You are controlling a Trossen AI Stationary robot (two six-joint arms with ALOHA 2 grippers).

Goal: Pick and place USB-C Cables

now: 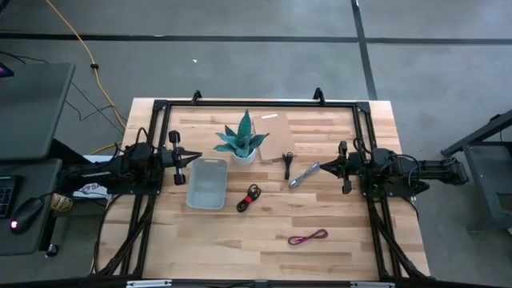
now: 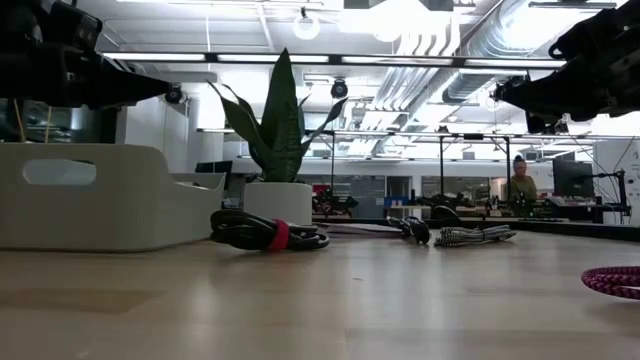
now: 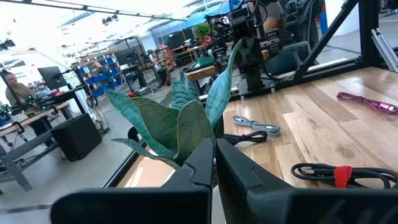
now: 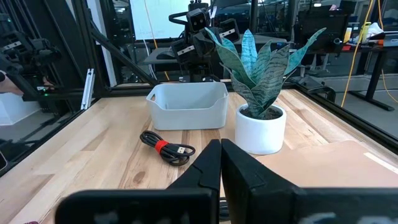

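While both arms hang above the table with nothing held, no cable looks picked yet, so the job seems to be at its start. The left gripper [image 1: 183, 157] sits at the left, just beside the grey bin [image 1: 207, 183], its fingers together; the right gripper [image 1: 326, 166] waits at the right, fingers together too. All 4 cables lie loose on the wood: the black cable [image 1: 287, 163] and the silver-grey cable [image 1: 304, 175] near the middle, right of the potted plant [image 1: 242, 140]; the black cable with the red tie [image 1: 250, 197] just right of the bin; the magenta cable [image 1: 308, 237] nearer the front. Next, I judge, a gripper must open and drop over 1 bundle — the silver-grey one lies closest to the right gripper. The overhead view shows all 4 apart; the right wrist view shows just the red-tied one.
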